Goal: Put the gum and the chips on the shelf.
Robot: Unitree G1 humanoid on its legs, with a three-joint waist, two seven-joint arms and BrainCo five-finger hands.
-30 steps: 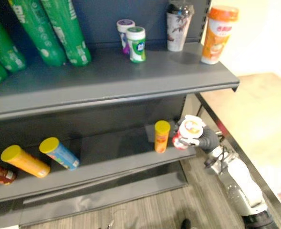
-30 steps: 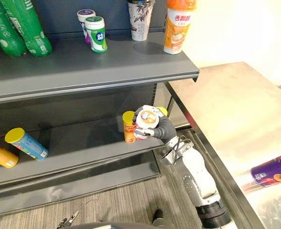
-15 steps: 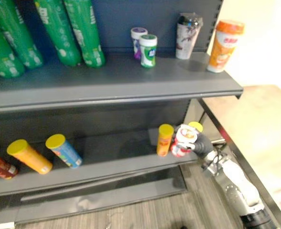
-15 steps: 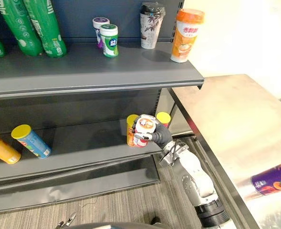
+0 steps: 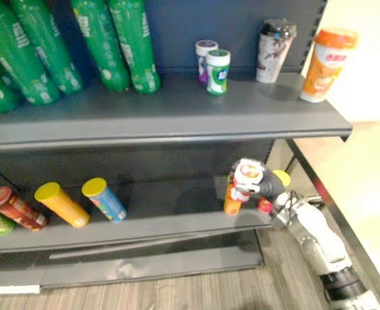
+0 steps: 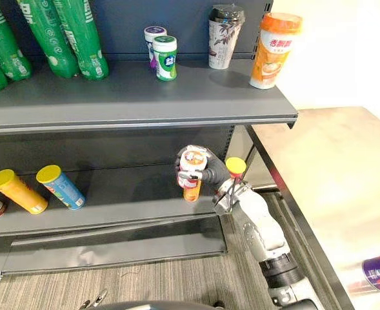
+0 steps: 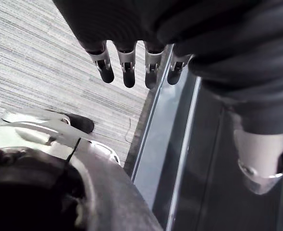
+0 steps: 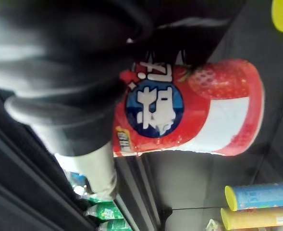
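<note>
My right hand [image 6: 215,174] is shut on a red and white gum jar [image 6: 191,161], its strawberry label [image 8: 203,110] plain in the right wrist view. The jar hangs tilted in front of the lower shelf [image 5: 170,219], just above a standing orange chips can [image 5: 231,201] with a yellow lid. A second yellow-lidded can [image 6: 235,168] stands just behind the hand. Two more gum jars, green [image 5: 217,71] and purple [image 5: 206,55], stand on the upper shelf [image 5: 177,119]. My left hand [image 7: 127,67] hangs open above the floor beside the shelf base.
Green tubes [image 5: 112,42] lean at the upper shelf's left; a dark cup [image 5: 271,51] and an orange cup [image 5: 328,55] stand at its right. Yellow [image 5: 62,203], blue [image 5: 104,199] and red [image 5: 15,208] cans stand on the lower shelf. A steel table [image 6: 331,168] is at right.
The camera has shifted. My right hand has carried the gum jar left, from beside the orange can to just over it.
</note>
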